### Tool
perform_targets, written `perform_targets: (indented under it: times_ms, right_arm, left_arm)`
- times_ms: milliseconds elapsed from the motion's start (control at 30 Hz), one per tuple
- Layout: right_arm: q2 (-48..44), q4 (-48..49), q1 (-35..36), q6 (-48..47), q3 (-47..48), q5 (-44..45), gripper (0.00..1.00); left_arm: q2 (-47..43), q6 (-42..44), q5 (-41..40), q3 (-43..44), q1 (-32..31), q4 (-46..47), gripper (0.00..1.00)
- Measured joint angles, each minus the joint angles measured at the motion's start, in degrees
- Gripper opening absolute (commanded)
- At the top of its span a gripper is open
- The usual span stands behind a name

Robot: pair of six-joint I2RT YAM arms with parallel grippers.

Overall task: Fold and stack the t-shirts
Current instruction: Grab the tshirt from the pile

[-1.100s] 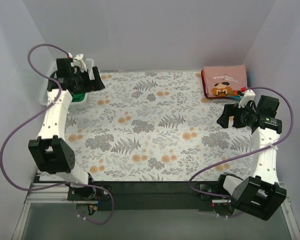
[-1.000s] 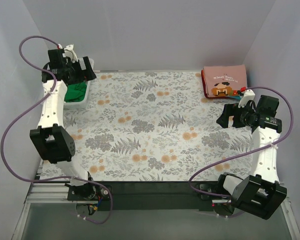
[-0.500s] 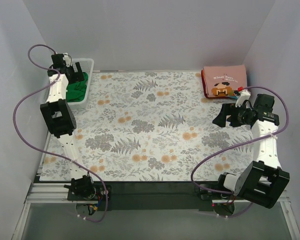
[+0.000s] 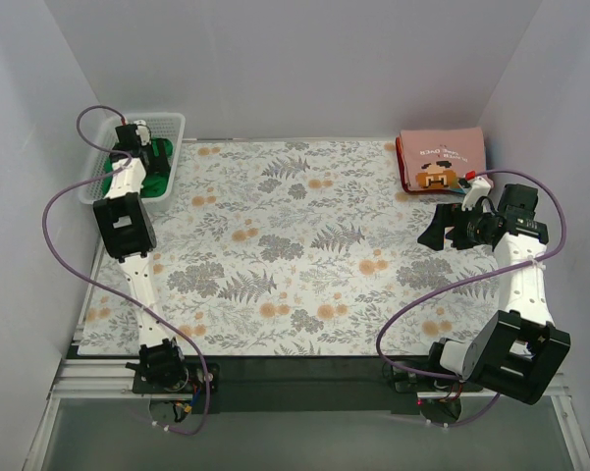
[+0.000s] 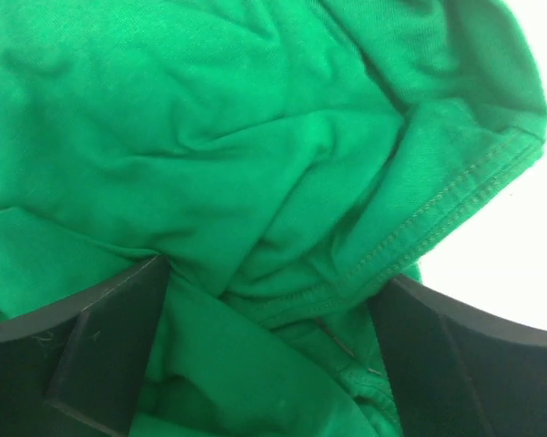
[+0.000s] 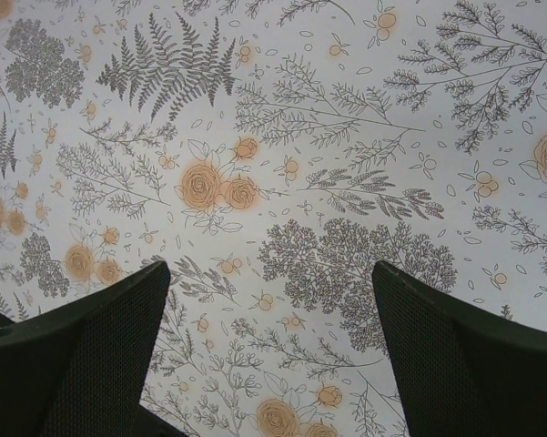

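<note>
Landmark: floral table cover point(image 4: 295, 245), grey ferns and orange blooms on white, lying flat.
Container: white mesh basket point(image 4: 169, 122), on the far left corner of the floral table cover.
Loose tee: green t-shirt point(image 4: 158, 165), crumpled inside the basket at that far left corner; the left wrist view shows deep folds and a stitched hem.
Folded tee: pink t-shirt point(image 4: 442, 157), a neat rectangle on the far right corner of the cover, with its brown and orange pixel graphic facing up.
Left tool: left gripper point(image 5: 268, 273), over the cover's far left corner, down in the basket. Its fingers point(image 5: 100, 346) are spread wide and pressed into the green cloth, which bulges between them unpinched.
Right tool: right gripper point(image 4: 432, 228), above the right side of the cover, just nearer than the pink t-shirt. Its jaws are spread wide, released, with only the printed cover showing between them in the right wrist view.
</note>
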Motion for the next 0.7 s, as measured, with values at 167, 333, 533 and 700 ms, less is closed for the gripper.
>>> perform_targets:
  times_ms: [167,333,533,700]
  right_arm:
    - [0.0,-0.1,0.0,-0.4,0.0,0.3,0.98]
    - [0.0,-0.2,0.0,-0.5,0.0,0.3,0.98]
    - [0.0,-0.2,0.0,-0.5,0.0,-0.3,0.98]
    - [-0.3,-0.2,0.0,-0.4,0.0,-1.2,0.98]
  left_arm:
    - [0.2,-0.9,2.4,0.1,0.5,0.6,0.38]
    - [0.2,-1.2,5.0,0.4,2.1,0.5,0.0]
    - [-1.7,-0.2,5.7,4.2,2.6,-1.8,0.0]
    - [-10.1,0.3,8.2,4.5,2.6,-1.7,0.0]
